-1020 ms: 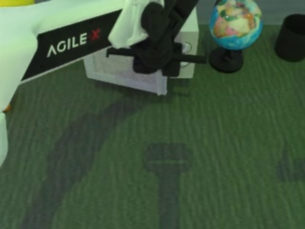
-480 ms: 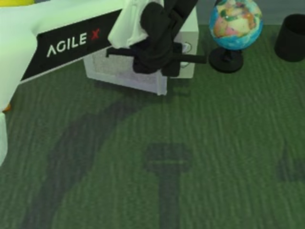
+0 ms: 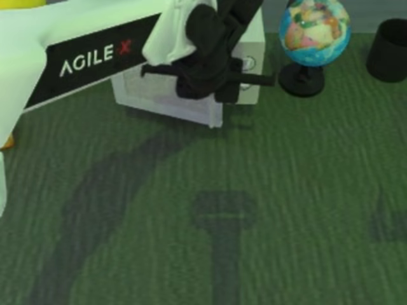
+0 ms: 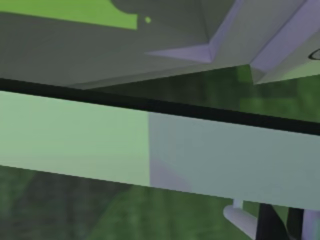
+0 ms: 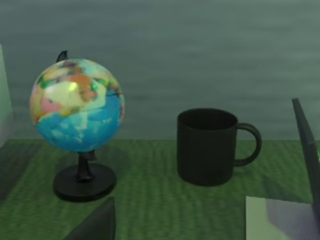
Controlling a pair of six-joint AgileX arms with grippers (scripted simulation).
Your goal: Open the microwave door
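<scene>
Partly open: microwave door (image 3: 172, 101) swung slightly off microwave (image 3: 254, 44) at table's top centre, free edge angled out; most of swing judged remaining. Left gripper (image 3: 213, 79) reaches across door front, finger state cannot be told. Right arm parked, out of top view.

- Even, moderately dim light falls from above; arm shadows streak the green counter (image 3: 305, 190).
- A small highlight glints on the globe (image 5: 75, 107).
- Left wrist view is a sharp close-up.
</scene>
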